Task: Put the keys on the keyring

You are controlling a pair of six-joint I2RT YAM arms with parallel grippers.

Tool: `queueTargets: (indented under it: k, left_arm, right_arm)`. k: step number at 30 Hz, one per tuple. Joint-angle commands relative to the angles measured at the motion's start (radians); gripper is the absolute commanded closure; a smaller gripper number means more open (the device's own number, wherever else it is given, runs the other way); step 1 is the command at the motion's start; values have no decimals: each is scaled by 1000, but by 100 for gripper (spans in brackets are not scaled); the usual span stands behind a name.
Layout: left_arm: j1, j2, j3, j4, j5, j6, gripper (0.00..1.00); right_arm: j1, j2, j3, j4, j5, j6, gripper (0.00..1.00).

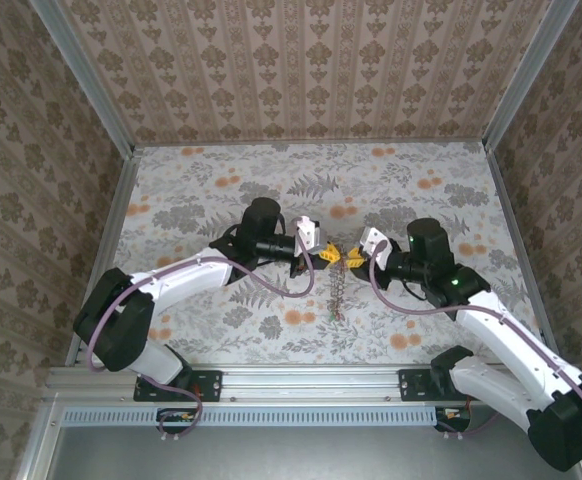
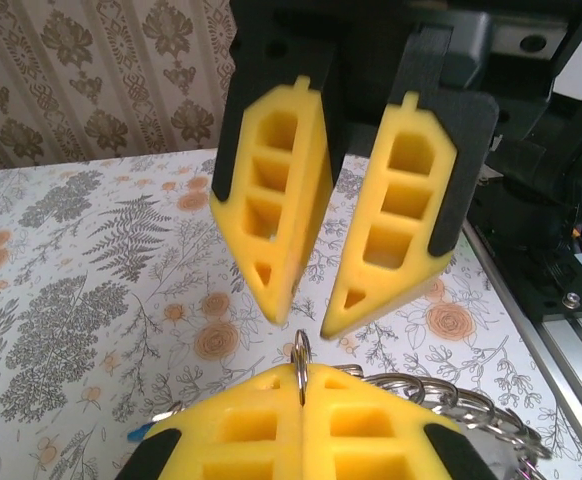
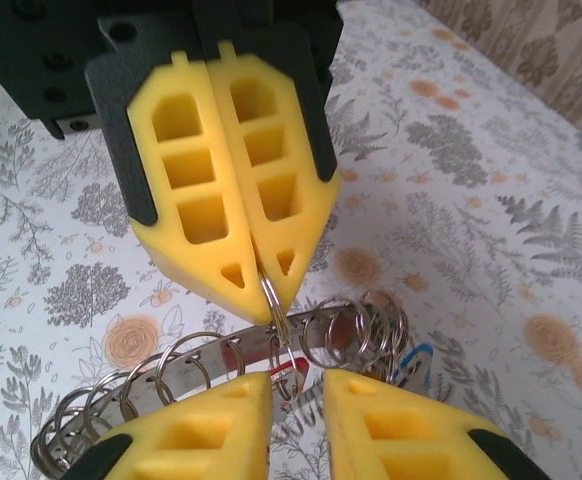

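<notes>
L gripper, centre of the right-wrist frame: jaws clenched on one thin loop of the keyring, prob. to keep it lifted & steady for threading. R gripper, bottom edge: jaws parted, a loop in the gap, gripping nothing. A blue key tag peeks out lower right, beside the chain.

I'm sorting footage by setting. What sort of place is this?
Probably a purpose-built robot test cell, not a home: wallpaper-patterned walls box in a floral-print tabletop, and the left arm and right arm are mounted on an aluminium rail at its near edge.
</notes>
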Motion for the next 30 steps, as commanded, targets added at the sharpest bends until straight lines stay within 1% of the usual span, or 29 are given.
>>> queueTargets:
  k: [1, 2, 4, 8, 13, 21, 30]
  left_arm:
    - [8, -11, -2, 93, 42, -32, 100]
    - [9, -12, -3, 94, 44, -32, 100]
    - [9, -10, 0, 94, 47, -32, 100]
    - [8, -11, 0, 96, 56, -36, 100]
    - [8, -15, -1, 103, 58, -42, 100]
    - [9, -21, 0, 103, 76, -44, 100]
    - [8, -20, 7, 104, 94, -46, 100]
  right_arm:
    - [-5, -21, 46, -65, 32, -28, 76]
    - [-5, -18, 59, -77, 27, -37, 76]
    - [-5, -5, 79, -84, 11, -40, 71]
    - [-5, 40, 115, -71, -30, -27, 69]
    - [-3, 79, 115, -38, -52, -49, 73]
    - [-3, 85, 101, -21, -46, -103, 79]
    - [-3, 112, 109, -42, -82, -145, 79]
